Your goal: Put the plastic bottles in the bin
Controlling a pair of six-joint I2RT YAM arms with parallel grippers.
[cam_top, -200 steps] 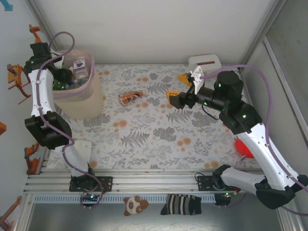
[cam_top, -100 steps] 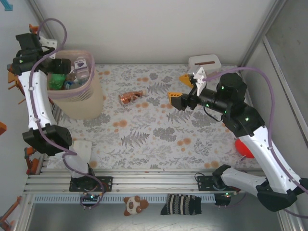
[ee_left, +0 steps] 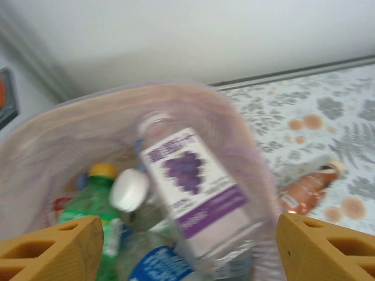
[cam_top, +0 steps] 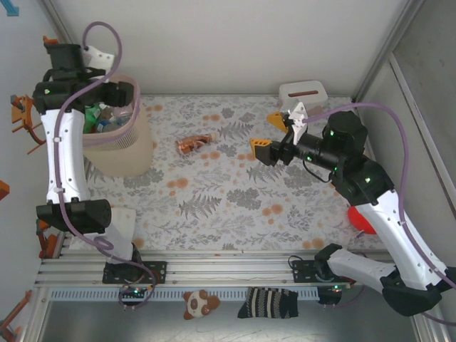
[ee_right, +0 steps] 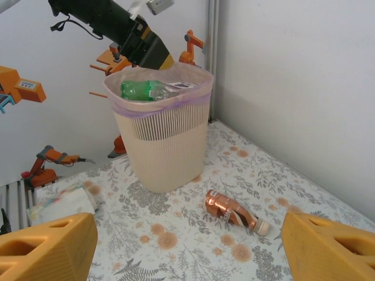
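One brown bottle [cam_top: 194, 144] lies on the worktop [cam_top: 214, 206], about four bottles [ee_left: 193, 193] fill one bin [cam_top: 128, 153] upper left; left fingers [ee_left: 53, 249], right fingers [ee_right: 47, 246] spread, empty.

Your table [cam_top: 235, 214] wears a cloth printed with grey ferns and orange blooms. Behind the table the back wall [cam_top: 235, 43] is plain white. Left of it, the side wall [ee_right: 58, 126] carries orange robot-arm figures. Along its near edge runs an aluminium rail [cam_top: 228, 265]. Light is even and soft.
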